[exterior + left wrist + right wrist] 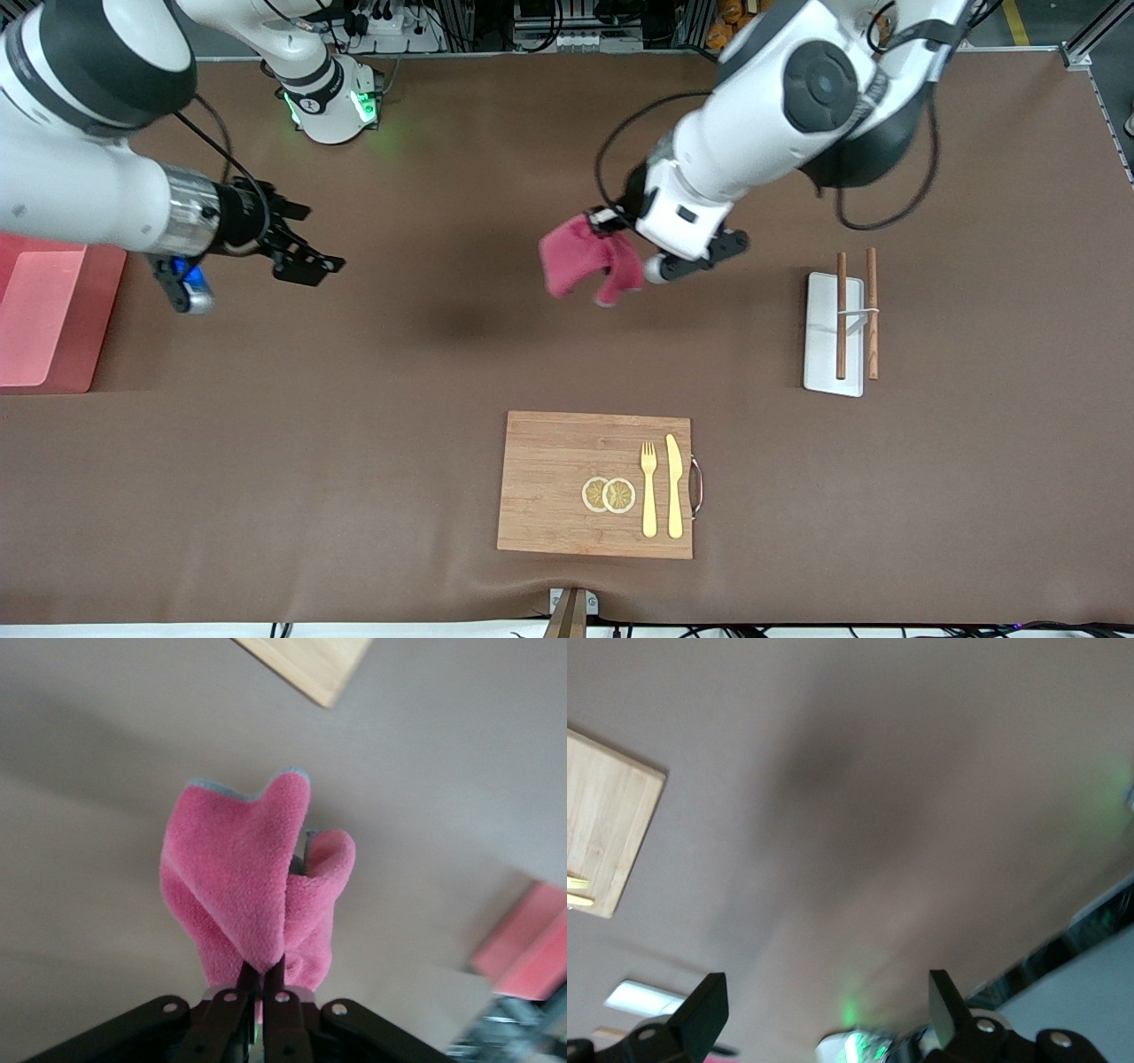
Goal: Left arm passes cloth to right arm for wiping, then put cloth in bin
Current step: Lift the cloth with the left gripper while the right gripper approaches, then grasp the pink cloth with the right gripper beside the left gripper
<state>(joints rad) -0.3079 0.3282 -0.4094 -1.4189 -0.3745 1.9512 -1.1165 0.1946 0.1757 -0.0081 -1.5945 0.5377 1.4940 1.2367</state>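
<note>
The cloth (589, 260), a wrinkled pinkish-red rag, hangs in the air over the middle of the brown table. My left gripper (609, 223) is shut on its upper edge; in the left wrist view the cloth (252, 881) bunches out from the closed fingertips (263, 973). My right gripper (312, 262) hovers over the table toward the right arm's end, open, with nothing between its fingers (709, 1010). The pink bin (49, 315) stands at the right arm's end of the table, beside the right gripper, and also shows in the left wrist view as the bin (527, 943).
A wooden cutting board (595, 484) with a yellow fork, a knife and lemon slices lies nearer the front camera than the cloth. A flat white tray (833, 335) with two wooden sticks sits toward the left arm's end.
</note>
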